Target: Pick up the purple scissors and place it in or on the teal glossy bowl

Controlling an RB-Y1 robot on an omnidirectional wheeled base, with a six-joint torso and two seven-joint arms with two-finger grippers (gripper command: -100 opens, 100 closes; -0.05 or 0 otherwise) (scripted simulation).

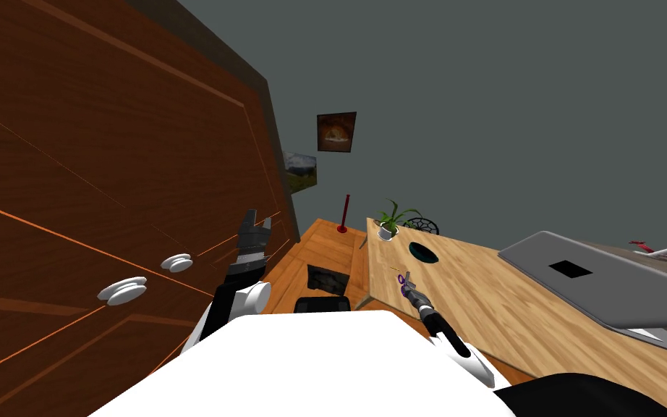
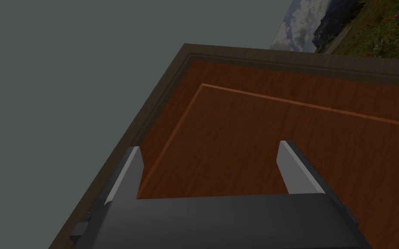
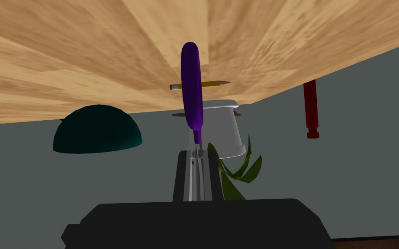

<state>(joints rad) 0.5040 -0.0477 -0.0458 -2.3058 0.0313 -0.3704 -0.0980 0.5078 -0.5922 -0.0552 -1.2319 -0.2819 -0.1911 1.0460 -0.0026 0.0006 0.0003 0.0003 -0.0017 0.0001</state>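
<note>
1. The purple scissors (image 3: 192,86) are being gripped at the blade end by the right pincer (image 3: 197,158). Its two fingers are being pressed close together on the blades, and the purple handle is being held out beyond the fingertips.
2. In the head view the right pincer (image 1: 407,284) and the purple scissors (image 1: 402,291) are being seen over the near corner of the light wooden counter (image 1: 513,304). Whether the scissors are touching it cannot be told.
3. The teal bowl (image 1: 423,251) is being carried by the counter at about one o'clock from the scissors, near them but apart.
4. A yellow pencil (image 3: 199,85) is being carried flat by the counter just beyond the handle, at about twelve o'clock from the scissors in the head view.
5. A potted plant (image 1: 388,224) is being carried at the counter's far corner, at about ten o'clock from the bowl. A red post (image 1: 343,213) is being seen at nine o'clock from the plant.
6. A grey slab (image 1: 600,289) is being carried by the counter at three o'clock from the bowl, well apart.
7. The left pincer (image 1: 260,221) is being held raised beside a dark brown panelled front (image 1: 108,145) with white knobs (image 1: 126,291). Its fingers are being held spread apart, with nothing between them.
</note>
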